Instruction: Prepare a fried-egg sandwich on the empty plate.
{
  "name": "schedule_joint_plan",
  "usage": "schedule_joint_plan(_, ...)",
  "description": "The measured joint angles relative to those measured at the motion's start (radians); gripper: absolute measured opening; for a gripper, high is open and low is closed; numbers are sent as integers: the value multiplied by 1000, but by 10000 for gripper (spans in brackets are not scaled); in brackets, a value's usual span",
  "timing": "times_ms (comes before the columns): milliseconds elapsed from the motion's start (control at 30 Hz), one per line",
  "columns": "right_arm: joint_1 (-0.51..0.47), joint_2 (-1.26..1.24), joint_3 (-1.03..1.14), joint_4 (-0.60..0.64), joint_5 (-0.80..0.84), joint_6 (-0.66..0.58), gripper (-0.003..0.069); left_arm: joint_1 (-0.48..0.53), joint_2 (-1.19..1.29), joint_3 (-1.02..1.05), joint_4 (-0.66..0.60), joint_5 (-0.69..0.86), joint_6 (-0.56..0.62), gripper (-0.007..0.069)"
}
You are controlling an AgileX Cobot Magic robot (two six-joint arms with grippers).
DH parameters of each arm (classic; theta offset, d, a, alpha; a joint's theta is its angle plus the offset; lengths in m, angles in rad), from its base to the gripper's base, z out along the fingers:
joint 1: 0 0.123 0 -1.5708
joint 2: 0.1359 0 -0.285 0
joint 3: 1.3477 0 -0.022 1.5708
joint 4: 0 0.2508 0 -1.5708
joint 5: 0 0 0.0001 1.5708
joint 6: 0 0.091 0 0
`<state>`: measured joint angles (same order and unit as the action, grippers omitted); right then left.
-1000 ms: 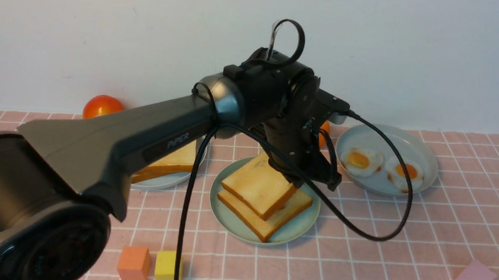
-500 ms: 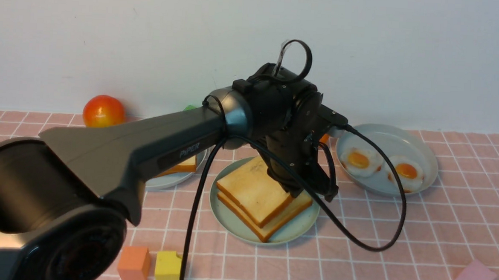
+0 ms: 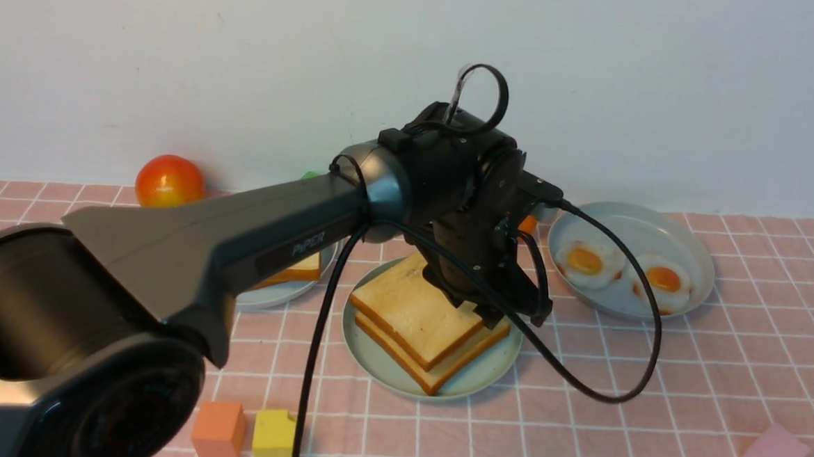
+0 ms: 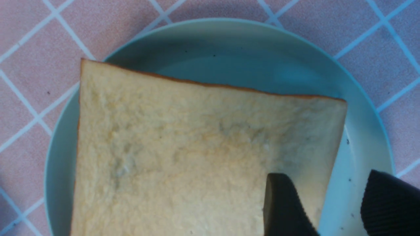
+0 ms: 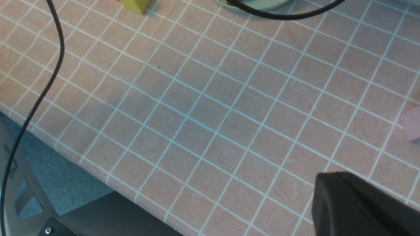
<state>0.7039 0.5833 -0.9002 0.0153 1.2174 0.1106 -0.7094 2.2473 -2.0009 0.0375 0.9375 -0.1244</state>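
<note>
We see a pink cloth with white squares over the whole table. The big dark left arm reaches across it to the middle, because that is where the food goes. Under its end sits the round mint-green plate. On this plate lies the sandwich. It has a square golden top toast slice on a bottom toast slice, turned a bit so the corners do not match. We cannot see an egg between them.

To the right is a deeper grey-blue dish with two white fried eggs, kept near for picking. A pale flat plate on the left holds spare toast.

The left gripper hangs just over one edge of the top slice. Its jaws stand wide apart, one over the bread and one over the plate, and they grip nothing. We think the slice is now put down. The right gripper sits high over the cloth near the table edge, out of the way. Its jaws are closed on nothing.
</note>
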Motion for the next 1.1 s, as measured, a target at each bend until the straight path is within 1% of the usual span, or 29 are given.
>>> schedule_joint_plan(67, 0, 0, 0, 0, 0, -1, 22, 0, -28, 0, -7, 16, 0, 362)
schedule_joint_plan(167, 0, 0, 1, 0, 0, -1, 24, 0, -87, 1, -12, 28, 0, 324)
schedule_joint_plan(233, 0, 0, 1, 0, 0, -1, 25, 0, -200, 1, -22, 42, 0, 220)
schedule_joint_plan(267, 0, 0, 1, 0, 0, -1, 25, 0, -219, 1, -24, 44, 0, 211)
schedule_joint_plan(300, 0, 0, 1, 0, -1, -1, 25, 0, -255, 1, -29, 52, 0, 178)
schedule_joint_plan(333, 0, 0, 1, 0, -1, -1, 25, 0, -321, 1, -38, 69, 0, 106)
schedule_joint_plan(400, 0, 0, 1, 0, -1, -1, 25, 0, -409, 1, -54, 98, 3, 25)
schedule_joint_plan(433, 0, 0, 1, 0, -1, -1, 25, 0, -418, 1, -56, 100, 5, 17)
schedule_joint_plan(500, 0, 0, 1, 0, -1, -2, 25, 0, -538, 44, -77, 117, 16, 12)
schedule_joint_plan(567, 0, 0, 1, 0, -1, -2, 26, 0, -600, 96, -92, 117, 25, 12)
schedule_joint_plan(633, 0, 0, 1, 0, -1, -2, 29, 0, -702, 225, -117, 98, 31, 12)
schedule_joint_plan(667, 0, 0, 1, 0, -1, -2, 29, 0, -722, 237, -121, 92, 31, 12)
schedule_joint_plan(800, 0, 0, 1, 0, -2, -2, 31, 0, -962, 571, -136, -49, 34, 12)
schedule_joint_plan(967, 0, 0, 1, 0, -2, -2, 31, 0, -1209, 870, -160, -239, 34, 12)
schedule_joint_plan(1033, 0, 0, 1, 0, -2, -2, 31, 0, -1256, 936, -176, -277, 35, 12)
schedule_joint_plan(1100, 0, 0, 1, 0, -3, -2, 31, 0, -1371, 1114, -226, -372, 45, 12)
